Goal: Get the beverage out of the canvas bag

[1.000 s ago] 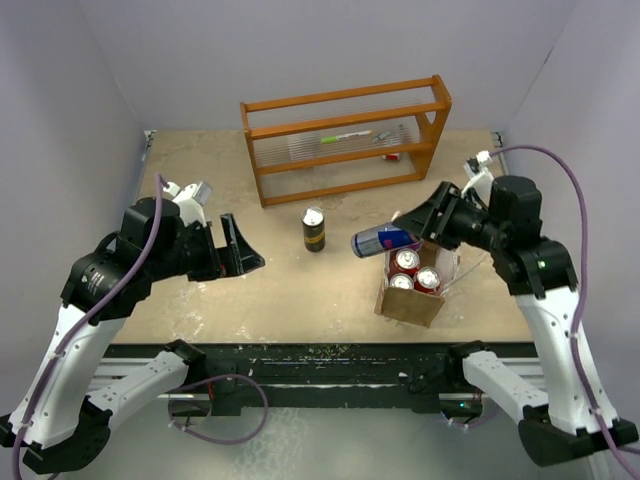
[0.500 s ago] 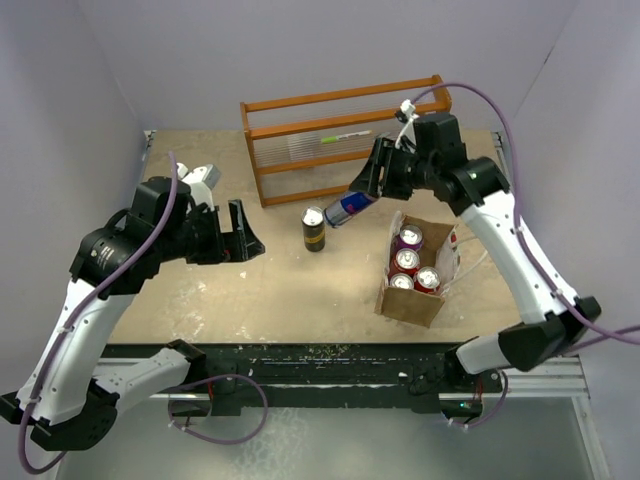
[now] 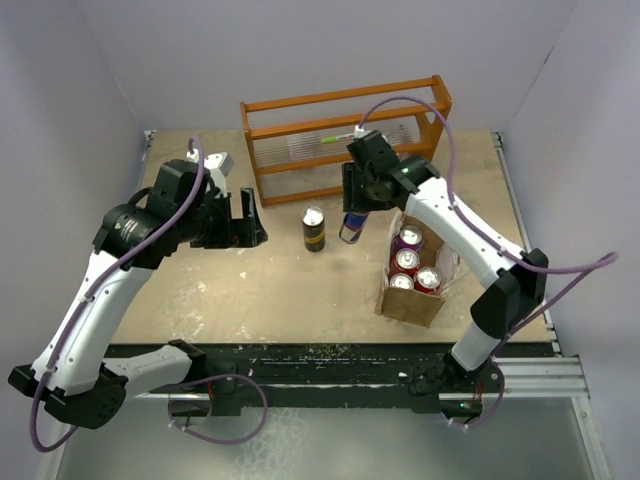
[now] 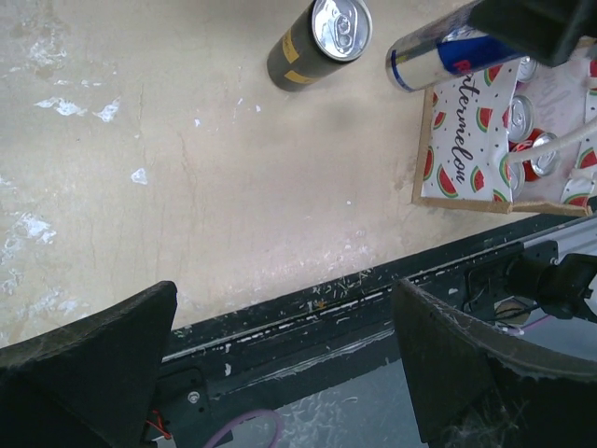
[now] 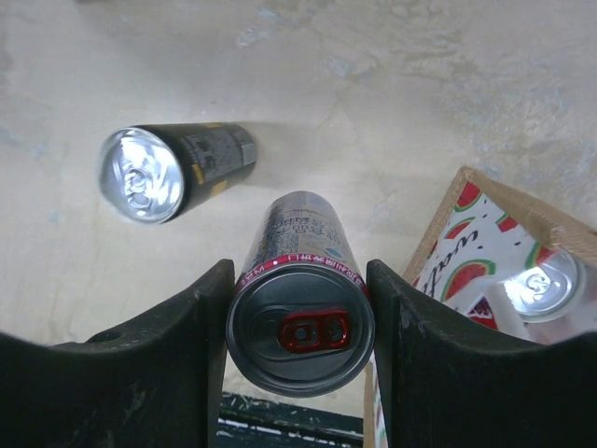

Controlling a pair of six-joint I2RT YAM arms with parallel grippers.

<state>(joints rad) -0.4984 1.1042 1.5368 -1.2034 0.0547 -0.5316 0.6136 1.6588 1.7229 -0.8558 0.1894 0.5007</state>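
Note:
The tan canvas bag (image 3: 412,298) stands at the right front with three red-topped cans (image 3: 407,262) inside; its watermelon-print lining shows in the left wrist view (image 4: 464,159) and the right wrist view (image 5: 466,252). My right gripper (image 3: 357,203) is shut on a blue-and-silver beverage can (image 3: 352,226), held tilted well above the table, left of the bag; in the right wrist view the can (image 5: 300,317) sits between both fingers. My left gripper (image 3: 238,222) is open and empty, left of the black can (image 3: 314,229).
A black-and-yellow can (image 5: 168,170) stands on the table beside the held can, also in the left wrist view (image 4: 317,42). An orange wooden rack (image 3: 345,135) stands at the back. The table's dark front edge (image 4: 308,308) lies below the left gripper.
My right gripper carried the blue can from above the bag leftward and back, then turned it closer to upright and lowered it beside the black can. The left gripper shifted slightly toward the back.

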